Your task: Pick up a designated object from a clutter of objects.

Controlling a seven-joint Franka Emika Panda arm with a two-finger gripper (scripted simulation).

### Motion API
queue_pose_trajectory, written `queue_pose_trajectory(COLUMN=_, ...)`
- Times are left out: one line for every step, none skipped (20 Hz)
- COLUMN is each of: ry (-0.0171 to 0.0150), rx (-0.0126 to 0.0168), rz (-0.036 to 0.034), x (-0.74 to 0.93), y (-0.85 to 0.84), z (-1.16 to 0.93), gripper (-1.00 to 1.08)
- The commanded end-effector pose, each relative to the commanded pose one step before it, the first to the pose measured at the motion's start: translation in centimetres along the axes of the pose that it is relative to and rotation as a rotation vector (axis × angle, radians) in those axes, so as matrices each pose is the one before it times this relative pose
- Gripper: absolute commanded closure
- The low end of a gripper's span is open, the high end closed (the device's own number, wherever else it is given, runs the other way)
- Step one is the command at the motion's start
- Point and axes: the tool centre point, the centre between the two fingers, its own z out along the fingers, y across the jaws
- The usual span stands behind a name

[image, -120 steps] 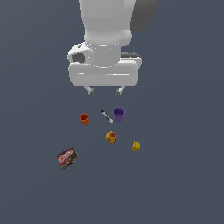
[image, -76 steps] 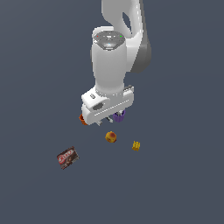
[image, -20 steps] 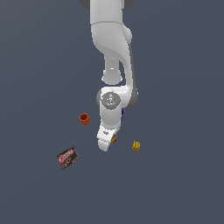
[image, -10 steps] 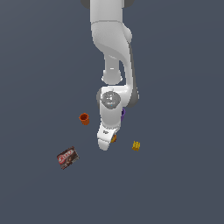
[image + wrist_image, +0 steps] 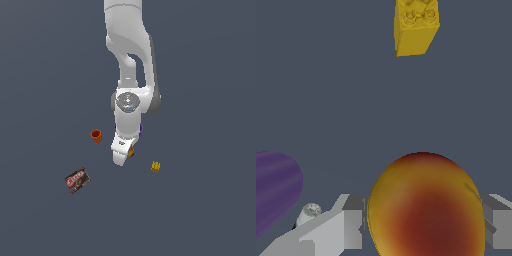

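The arm [image 5: 131,75] reaches down over the grey worktop [image 5: 210,210], whose edges lie outside both views, and its claw [image 5: 423,227] sits low among the scattered things. In the wrist view the ball [image 5: 426,205] (yellow-orange with a red patch) fills the space between the two grey fingers [image 5: 348,222], one at each side of it and right against it, so the claw looks closed onto the ball, though the contact itself is hard to make out. From the exterior view only a sliver of the ball [image 5: 131,153] peeks out beside the white claw [image 5: 120,155]; I cannot tell whether it rests on the worktop. The yellow block [image 5: 156,166] lies near, on the exterior view's right. The purple cup [image 5: 141,129] is mostly hidden behind the arm, and the marker's tip [image 5: 308,214] shows just beside that cup in the wrist view. The orange cup [image 5: 96,135] stands off on the exterior view's left, with the packet [image 5: 77,180] well apart from it.
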Motion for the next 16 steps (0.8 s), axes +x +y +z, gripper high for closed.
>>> queue_pose_trajectory(ry=-0.00007, rx=-0.00188, rz=-0.00046, x=0.002, y=-0.485, z=-1.657, gripper=1.08)
queue_pose_trajectory(ry=0.00000, rx=0.00000, rz=0.00000, x=-0.017, y=-0.241, z=-0.738, gripper=1.08)
queue_pose_trajectory(ry=0.00000, rx=0.00000, rz=0.00000, x=-0.018, y=-0.256, z=-0.786, gripper=1.08)
queue_pose_trajectory(ry=0.00000, rx=0.00000, rz=0.00000, x=-0.018, y=-0.271, z=-0.835, gripper=1.08)
queue_pose_trajectory(ry=0.00000, rx=0.00000, rz=0.00000, x=-0.018, y=-0.285, z=-0.877, gripper=1.08)
queue_pose_trajectory(ry=0.00000, rx=0.00000, rz=0.00000, x=-0.017, y=-0.288, z=-0.890, gripper=1.08)
queue_pose_trajectory(ry=0.00000, rx=0.00000, rz=0.00000, x=-0.016, y=-0.289, z=-0.896, gripper=1.08)
queue_pose_trajectory(ry=-0.00027, rx=0.00010, rz=-0.00039, x=0.008, y=-0.298, z=-0.893, gripper=1.08)
queue_pose_trajectory(ry=0.00000, rx=0.00000, rz=0.00000, x=-0.014, y=-0.293, z=-0.913, gripper=1.08)
queue_pose_trajectory(ry=0.00000, rx=0.00000, rz=0.00000, x=-0.013, y=-0.295, z=-0.922, gripper=1.08)
queue_pose_trajectory(ry=0.00000, rx=0.00000, rz=0.00000, x=-0.011, y=-0.298, z=-0.933, gripper=1.08)
queue_pose_trajectory(ry=0.00000, rx=0.00000, rz=0.00000, x=-0.010, y=-0.301, z=-0.946, gripper=1.08)
queue_pose_trajectory(ry=0.00000, rx=0.00000, rz=0.00000, x=-0.009, y=-0.304, z=-0.960, gripper=1.08)
queue_pose_trajectory(ry=0.00048, rx=0.00034, rz=-0.00036, x=-0.001, y=-0.309, z=-0.969, gripper=1.08)
queue_pose_trajectory(ry=0.00000, rx=0.00000, rz=0.00000, x=-0.007, y=-0.313, z=-0.993, gripper=1.08)
queue_pose_trajectory(ry=0.00000, rx=0.00000, rz=0.00000, x=-0.007, y=-0.318, z=-1.014, gripper=1.08)
